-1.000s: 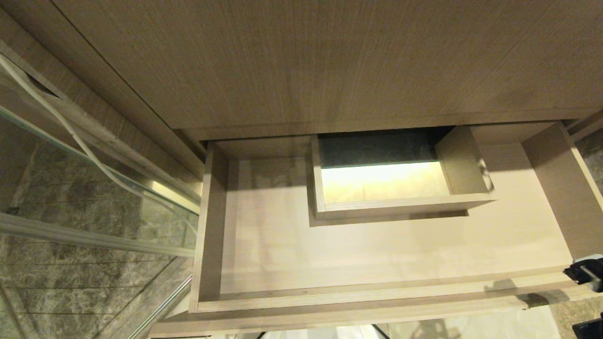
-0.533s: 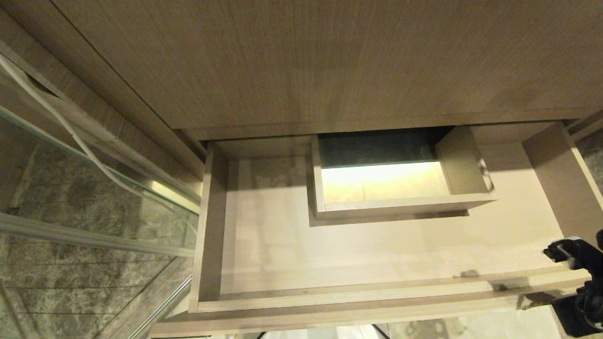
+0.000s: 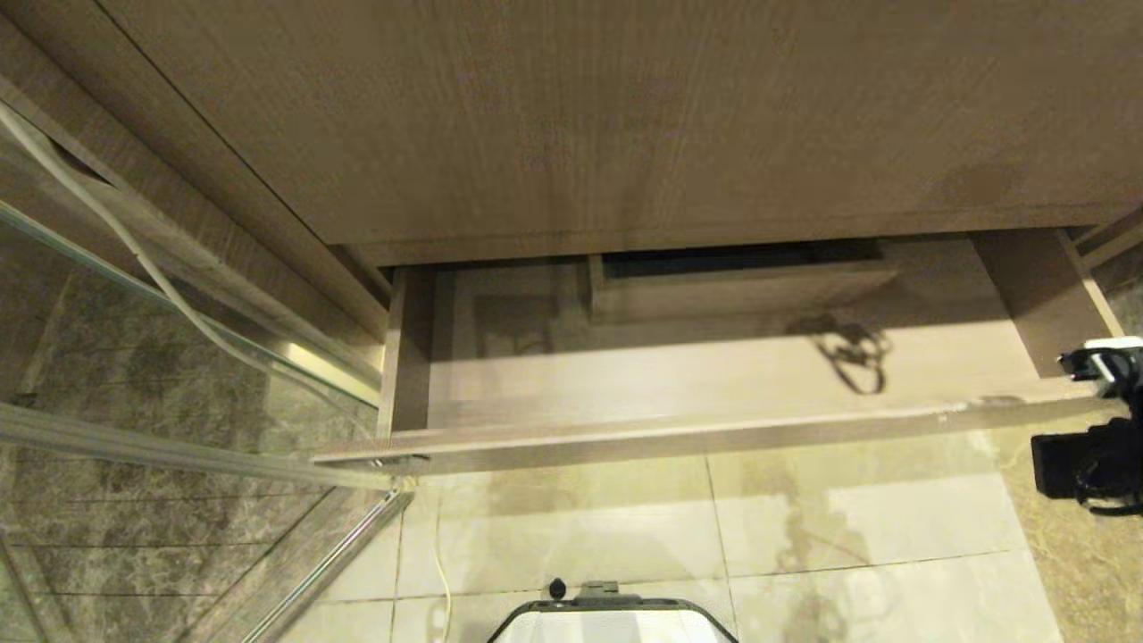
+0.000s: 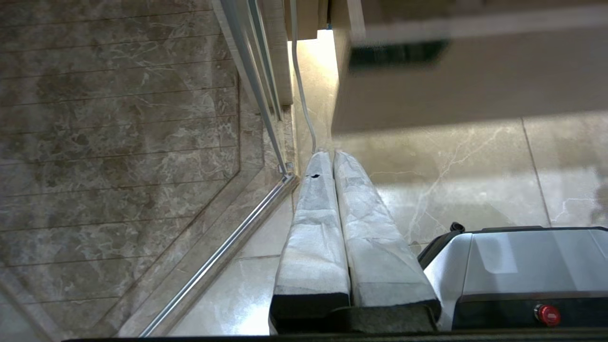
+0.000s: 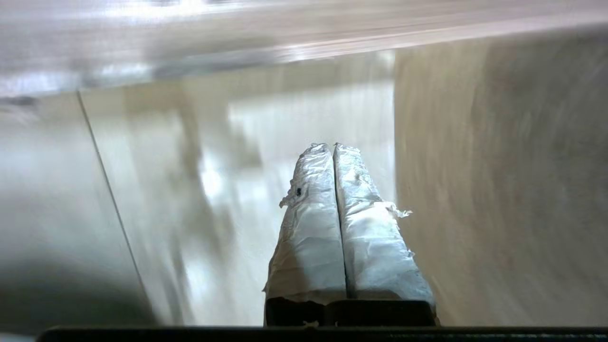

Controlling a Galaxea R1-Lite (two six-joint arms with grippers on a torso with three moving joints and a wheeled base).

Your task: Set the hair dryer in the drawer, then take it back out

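The drawer sits only partly out and bare, no hair dryer in sight anywhere. Our right gripper, pinched shut on nothing, is off the drawer's right front corner, left gripper shut and parked. Looks like closing; we'd guess one more nudge on the front edge.

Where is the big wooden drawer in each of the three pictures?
Head view: the drawer runs across the middle, partly open under the wooden cabinet front.
Left wrist view: it is the blurred beige slab at the upper right, beyond the shut left tool.
Right wrist view: too blurred to tell; the beige surface at the right may be it.
Shared landmark: the pale tiled floor.
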